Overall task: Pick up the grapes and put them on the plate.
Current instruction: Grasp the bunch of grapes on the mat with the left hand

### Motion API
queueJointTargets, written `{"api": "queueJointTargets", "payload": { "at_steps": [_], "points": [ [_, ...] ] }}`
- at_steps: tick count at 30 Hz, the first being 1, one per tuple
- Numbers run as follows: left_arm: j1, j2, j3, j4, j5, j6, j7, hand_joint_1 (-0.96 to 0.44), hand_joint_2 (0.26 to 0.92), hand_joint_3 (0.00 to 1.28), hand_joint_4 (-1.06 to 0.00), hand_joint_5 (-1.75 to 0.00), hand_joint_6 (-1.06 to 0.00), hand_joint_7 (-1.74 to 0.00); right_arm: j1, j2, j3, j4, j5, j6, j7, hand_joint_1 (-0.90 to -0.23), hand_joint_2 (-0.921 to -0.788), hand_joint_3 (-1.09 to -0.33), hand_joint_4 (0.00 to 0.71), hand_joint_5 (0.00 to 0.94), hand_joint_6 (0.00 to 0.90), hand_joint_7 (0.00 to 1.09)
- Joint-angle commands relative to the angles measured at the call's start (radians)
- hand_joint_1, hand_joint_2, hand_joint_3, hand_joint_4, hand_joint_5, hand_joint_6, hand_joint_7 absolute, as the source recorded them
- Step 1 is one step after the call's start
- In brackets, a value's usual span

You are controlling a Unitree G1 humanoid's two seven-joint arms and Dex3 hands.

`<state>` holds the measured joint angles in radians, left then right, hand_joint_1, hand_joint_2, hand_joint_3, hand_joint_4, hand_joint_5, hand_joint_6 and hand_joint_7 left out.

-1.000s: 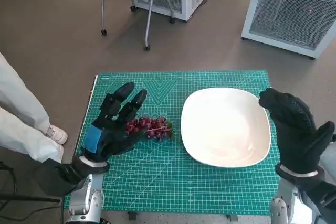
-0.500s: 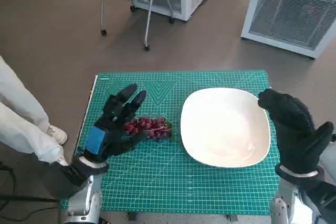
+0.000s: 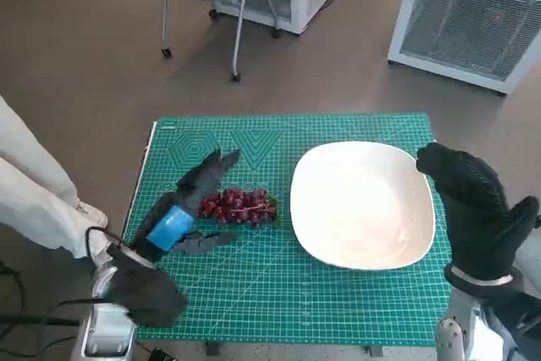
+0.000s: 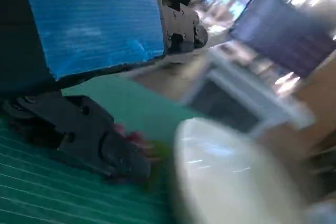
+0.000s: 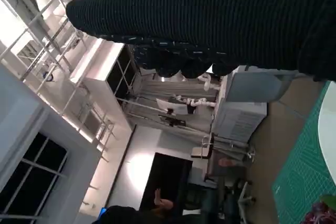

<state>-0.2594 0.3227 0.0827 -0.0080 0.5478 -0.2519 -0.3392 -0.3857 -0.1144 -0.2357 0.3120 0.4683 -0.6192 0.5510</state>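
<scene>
Head view shows the grapes [image 3: 239, 206], a small dark red bunch with a bit of green stem, lying on the green mat [image 3: 279, 293] of the surface, just left of the white plate [image 3: 363, 205]. Over their left end reaches the left hand [image 3: 190, 200], blue-taped back up, fingers stretched toward the bunch; it does not grip them. At the plate's right edge the gloved right hand [image 3: 473, 209] is raised, fingers together, with nothing in it.
</scene>
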Motion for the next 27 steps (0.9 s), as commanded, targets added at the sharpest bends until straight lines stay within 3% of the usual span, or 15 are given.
{"api": "queueJointTargets", "payload": {
  "at_steps": [1,11,27],
  "points": [
    [0.023,0.031,-0.118,-0.148,0.295,0.199,-0.009,-0.35,0.676,0.01,0.0,0.0,-0.19,-0.03,0.009,-0.006,-0.004,0.014,0.006,0.023,0.005,-0.405,-0.921,-0.578,0.502,0.326,0.218,0.82],
    [-0.05,0.021,-0.212,-0.074,0.342,0.354,-0.028,-0.41,0.701,0.01,-0.02,0.0,-0.2,-0.01,0.013,-0.003,-0.006,0.005,0.006,0.035,-0.002,-0.403,-0.921,-0.579,0.5,0.328,0.219,0.82],
    [-0.265,0.002,-0.344,0.245,0.309,0.469,-0.011,-0.39,0.719,0.01,-0.01,0.0,-0.2,0.0,0.018,0.002,-0.008,-0.001,0.005,0.039,-0.004,-0.397,-0.921,-0.579,0.502,0.328,0.226,0.82]
  ]
}}
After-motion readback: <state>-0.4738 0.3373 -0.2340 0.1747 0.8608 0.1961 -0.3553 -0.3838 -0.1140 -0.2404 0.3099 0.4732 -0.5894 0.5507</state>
